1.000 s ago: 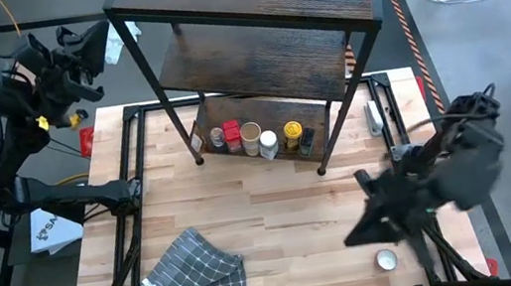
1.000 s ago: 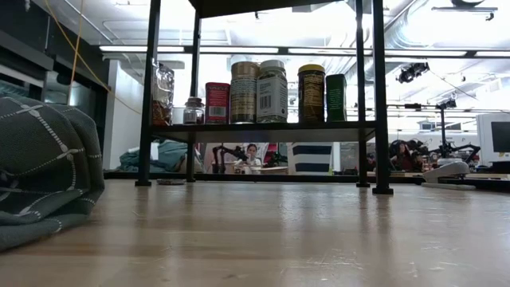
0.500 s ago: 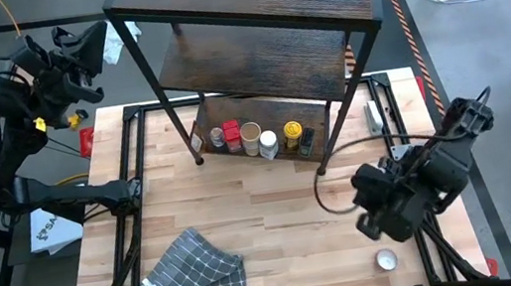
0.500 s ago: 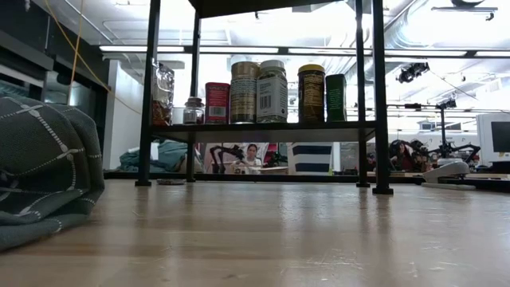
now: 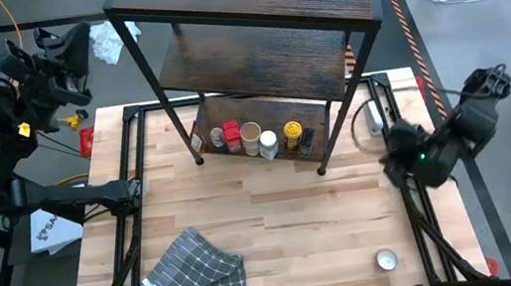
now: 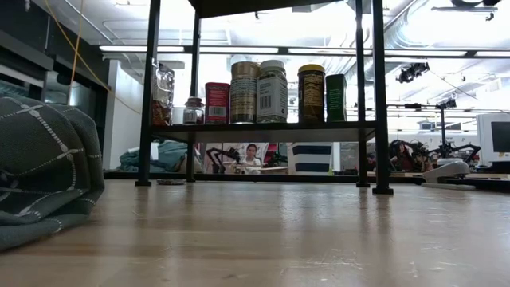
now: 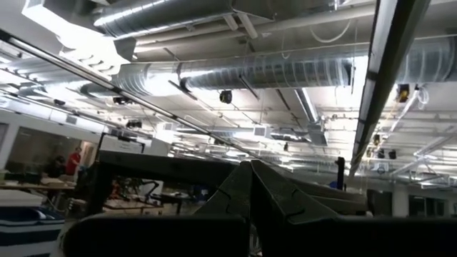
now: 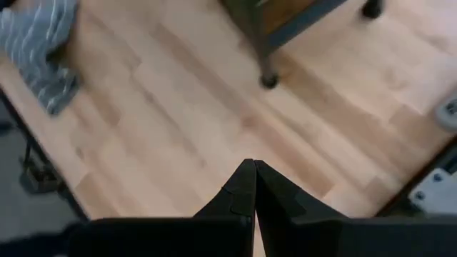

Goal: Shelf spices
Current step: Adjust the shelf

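The shelf [image 5: 254, 23] stands at the table's far side. Several spices [image 5: 260, 138] stand in a row on its lowest board, also seen in the low view [image 6: 272, 90]. A small round tin [image 5: 385, 260] stands alone on the table near its near right corner. My right gripper [image 5: 394, 166] hovers shut over the table's right edge, beside the shelf's near right leg [image 8: 269, 81], and points down at the bare wood [image 8: 251, 171]. My left gripper [image 5: 80, 37] is shut, raised beyond the table's far left corner, and points up at the ceiling [image 7: 250, 168].
A grey checked cloth [image 5: 197, 264] lies crumpled near the table's near left edge, filling the low view's left side [image 6: 40, 167]. A white object [image 5: 373, 116] lies by the shelf's right side. Bare wood stretches across the table's middle [image 5: 286, 219].
My right gripper has swung away from the tin at the near right, toward the table's right edge and farther back, beside the shelf's leg. It has turned about on the way and stayed shut. The tin stays where it was.
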